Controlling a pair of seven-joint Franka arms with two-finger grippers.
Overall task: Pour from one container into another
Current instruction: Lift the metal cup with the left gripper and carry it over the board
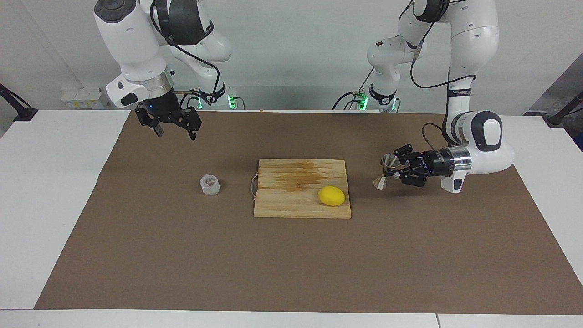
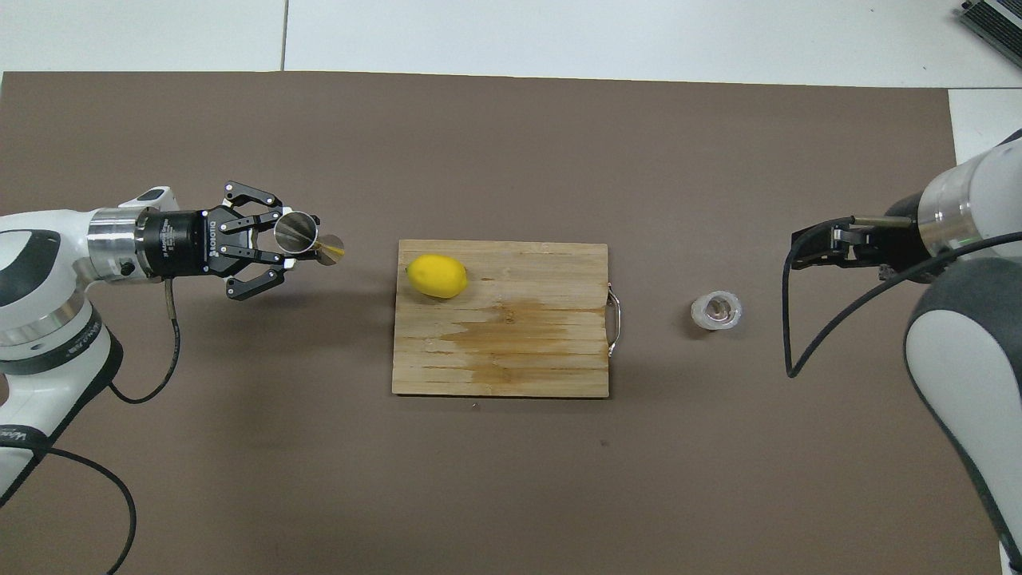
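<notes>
The small clear glass cup (image 1: 210, 184) with something brownish inside stands on the brown mat, toward the right arm's end of the table; it also shows in the overhead view (image 2: 716, 311). My left gripper (image 1: 395, 169) (image 2: 292, 245) is shut on the silvery metal jigger (image 1: 385, 171) (image 2: 303, 237). It holds the jigger tilted, well above the mat beside the cutting board, toward the left arm's end. My right gripper (image 1: 176, 132) (image 2: 808, 243) is open and empty, raised over the mat near the cup.
A wooden cutting board (image 1: 291, 205) (image 2: 519, 367) with a darker stain lies mid-table between cup and jigger. A yellow lemon (image 1: 331, 196) (image 2: 437, 276) rests on the board's corner nearest the jigger. The brown mat (image 1: 291, 269) covers the table.
</notes>
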